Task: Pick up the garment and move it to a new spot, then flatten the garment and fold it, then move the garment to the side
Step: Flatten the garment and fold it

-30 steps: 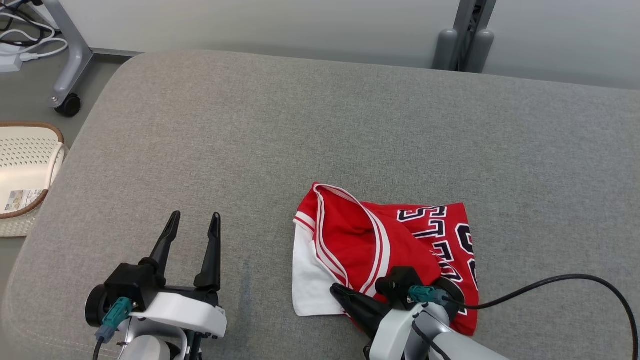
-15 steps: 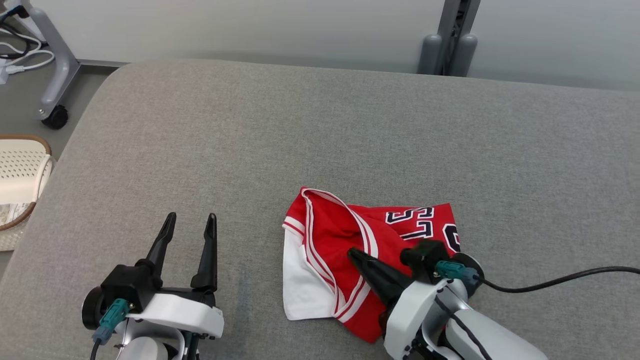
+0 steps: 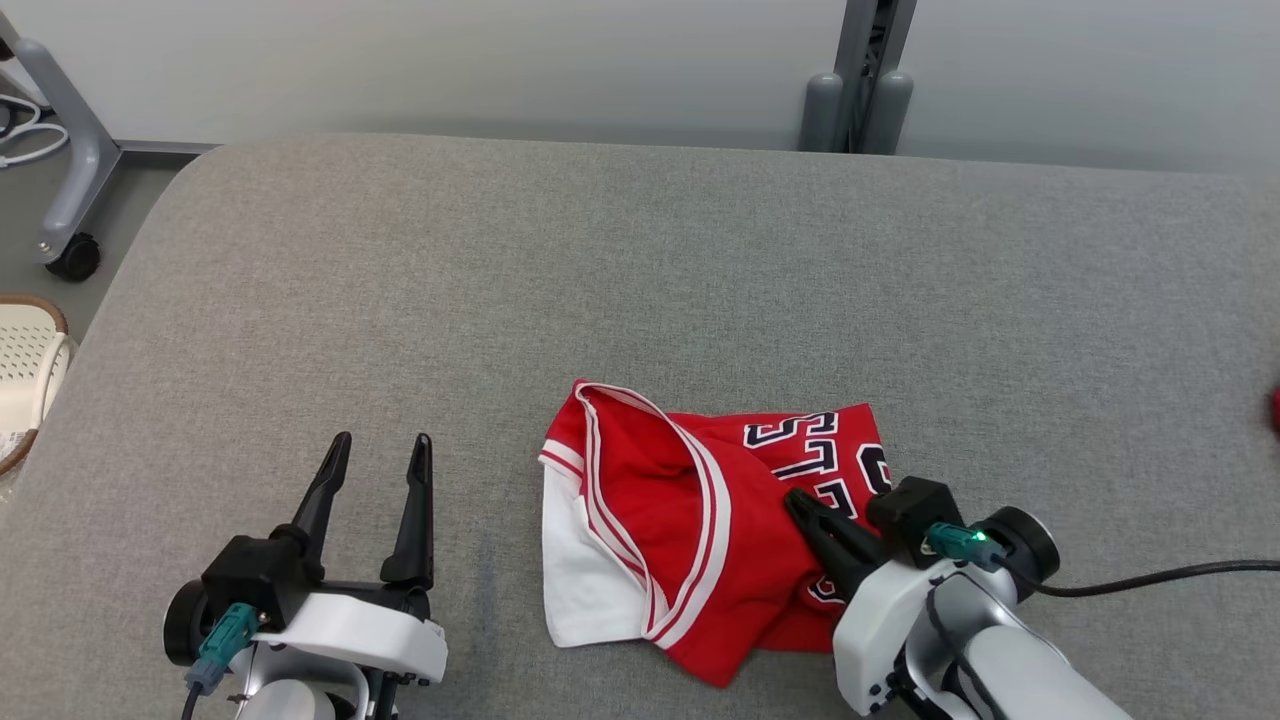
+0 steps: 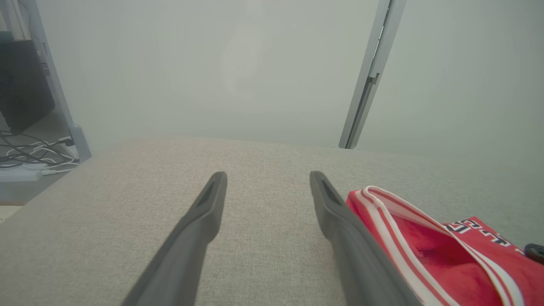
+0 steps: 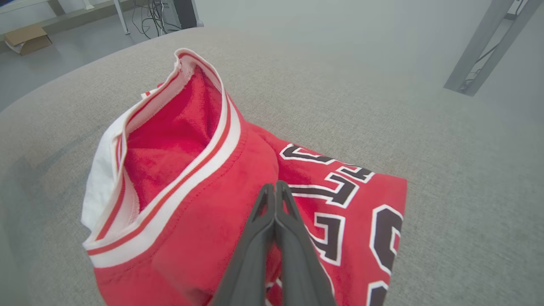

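Note:
The garment (image 3: 690, 520) is a red jersey with white trim and black lettering, lying crumpled on the grey padded surface (image 3: 600, 280). My right gripper (image 3: 795, 497) is shut, its fingers pressed together with no cloth visible between them. Its tip rests low over the garment's right part beside the lettering. In the right wrist view the shut gripper (image 5: 275, 185) points across the red fabric (image 5: 204, 204) toward the letters. My left gripper (image 3: 381, 445) stands open to the left of the garment, nothing between its fingers. The left wrist view has the open gripper (image 4: 265, 176) with the garment (image 4: 425, 255) at its right.
A white perforated basket (image 3: 20, 370) sits off the surface's left edge. A wheeled stand leg (image 3: 70, 200) is on the floor at far left. A grey post (image 3: 850, 90) rises behind the surface. My right arm's black cable (image 3: 1150, 578) trails right.
The camera has turned, shifting the whole picture left. My shut right gripper has moved from the garment's near left edge across it to the lettering at the right. The left gripper stays as it was.

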Tool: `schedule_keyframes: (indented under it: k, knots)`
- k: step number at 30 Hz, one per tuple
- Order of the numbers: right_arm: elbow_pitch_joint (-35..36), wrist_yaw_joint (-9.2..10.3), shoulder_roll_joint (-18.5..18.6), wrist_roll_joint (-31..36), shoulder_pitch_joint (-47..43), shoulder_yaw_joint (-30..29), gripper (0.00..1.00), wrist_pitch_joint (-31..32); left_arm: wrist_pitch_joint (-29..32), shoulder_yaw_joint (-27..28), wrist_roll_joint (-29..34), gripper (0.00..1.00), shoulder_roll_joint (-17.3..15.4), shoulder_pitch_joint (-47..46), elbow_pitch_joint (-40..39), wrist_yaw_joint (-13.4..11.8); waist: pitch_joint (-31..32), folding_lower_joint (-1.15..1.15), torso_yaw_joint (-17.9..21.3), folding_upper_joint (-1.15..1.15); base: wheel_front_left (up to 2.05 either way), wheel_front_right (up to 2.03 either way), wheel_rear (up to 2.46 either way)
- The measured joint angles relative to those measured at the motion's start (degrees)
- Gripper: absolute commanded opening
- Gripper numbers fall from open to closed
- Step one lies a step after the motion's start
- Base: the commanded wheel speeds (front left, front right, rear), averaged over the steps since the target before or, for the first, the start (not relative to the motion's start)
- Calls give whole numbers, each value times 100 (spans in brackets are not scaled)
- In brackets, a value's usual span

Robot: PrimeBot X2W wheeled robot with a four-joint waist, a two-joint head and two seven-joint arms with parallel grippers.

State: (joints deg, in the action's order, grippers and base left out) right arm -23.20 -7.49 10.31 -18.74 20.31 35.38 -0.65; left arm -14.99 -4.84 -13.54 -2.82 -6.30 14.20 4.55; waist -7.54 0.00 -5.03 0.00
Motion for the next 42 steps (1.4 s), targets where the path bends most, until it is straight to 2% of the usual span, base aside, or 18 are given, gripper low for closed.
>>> schedule_keyframes:
  k: [6,12,26,34,42]
  knots:
    - [-127,-1,-131,147,-80,164,0,519,0,-51,0,100,1,-24,18,22,-45,0,-48,0,0,0,0]
    - [-342,0,-281,-160,-50,523,0,837,0,-69,-3,100,0,-56,46,44,-84,0,-151,0,0,0,0]
    - [-1013,0,-570,-623,505,1137,0,948,0,-162,-62,100,1,-101,44,38,-211,0,-356,0,0,0,0]
    - [-1368,-22,-605,-623,712,1023,0,758,0,-113,-67,100,0,-102,45,9,-194,0,-370,0,0,0,0]
    - [-1177,-19,-419,-737,660,937,0,768,0,-71,-51,100,0,-94,51,8,-89,0,-212,0,0,0,0]
